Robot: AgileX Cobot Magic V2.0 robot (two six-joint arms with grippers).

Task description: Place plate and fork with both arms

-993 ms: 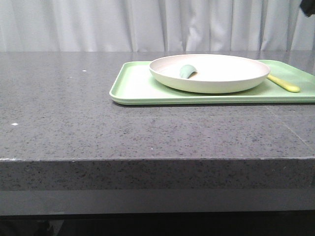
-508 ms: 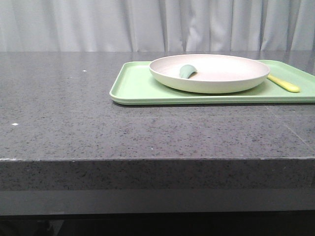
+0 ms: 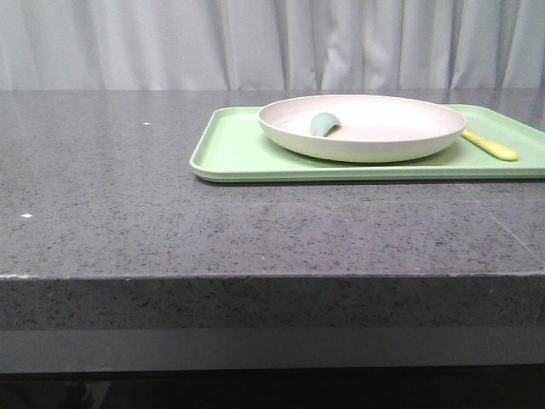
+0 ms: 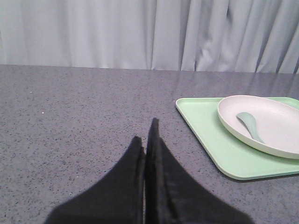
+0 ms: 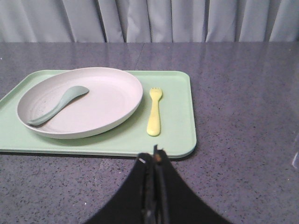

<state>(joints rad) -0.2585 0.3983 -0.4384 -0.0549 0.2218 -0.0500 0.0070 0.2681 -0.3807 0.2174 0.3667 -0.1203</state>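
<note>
**Plate and fork sit on the green tray, both claws shut and holding nothing**

Closest to you in the front view is the dark speckled surface (image 3: 128,213). No arm shows in that view.

Look at your left wrist view. Your left claw (image 4: 147,135) has its two black fingers pressed together with nothing between them. It hangs over bare surface, well apart from the tray.

Now your right wrist view. Your right claw (image 5: 154,156) is pressed together too, and it holds nothing. Its tips hang in the air, well short of the tray and the fork.

Next comes the light green tray (image 3: 230,153). It lies flat on the surface, toward your right side.

The plate (image 3: 366,141) rests on the tray. It is round and cream-white with a raised rim. In it lies a grey-green spoon (image 5: 56,106), with its bowl toward the far side and its handle pointing back toward the plate's near left rim.

The fork (image 5: 154,111) is small and pale yellow. It lies flat on the tray, just beside the plate on the plate's right. Its prongs point away from you. It does not touch the plate's rim.

Farthest back hangs a pale curtain (image 3: 255,43).
</note>
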